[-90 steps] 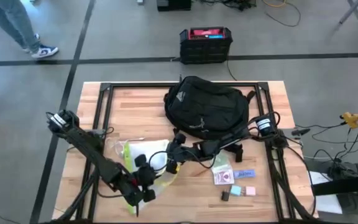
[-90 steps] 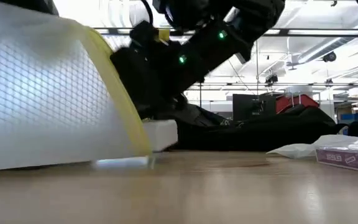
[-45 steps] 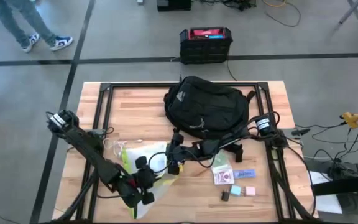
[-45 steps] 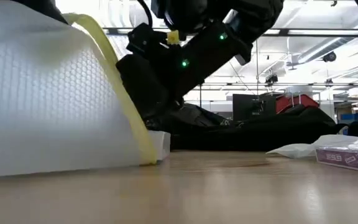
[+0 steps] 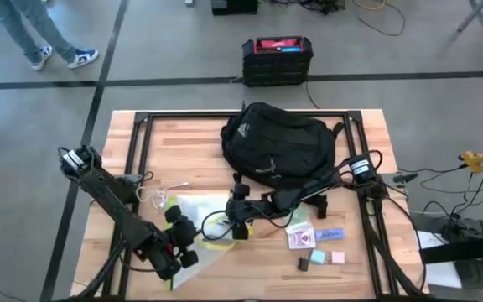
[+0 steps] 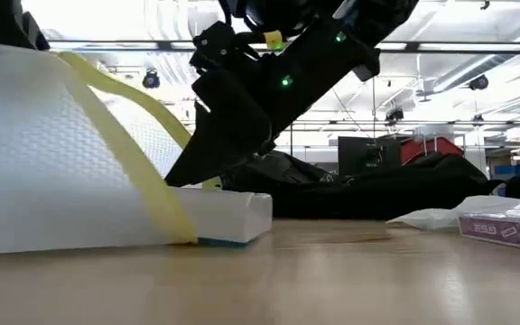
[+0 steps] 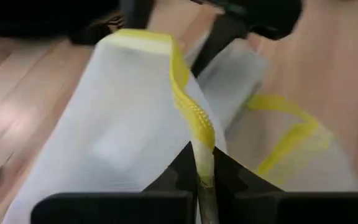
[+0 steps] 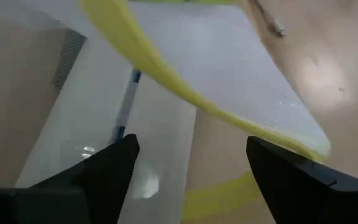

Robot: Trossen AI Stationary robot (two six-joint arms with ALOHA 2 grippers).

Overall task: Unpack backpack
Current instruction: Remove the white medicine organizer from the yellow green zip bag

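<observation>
— Your left gripper (image 7: 199,180)? 
— Pinched tight on the white mesh pouch's (image 5: 193,220) yellow trim. 
— Right gripper (image 8: 188,171)? 
— Spread wide over the pouch; soft black backpack (image 5: 277,144) behind, mid-table.

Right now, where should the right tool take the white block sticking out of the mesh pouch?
Take the white block by its bare end, across its width, from above: it lies flat on the table, the rest inside the mesh pouch.

Dark jointed arms, black cables, green lights
</observation>
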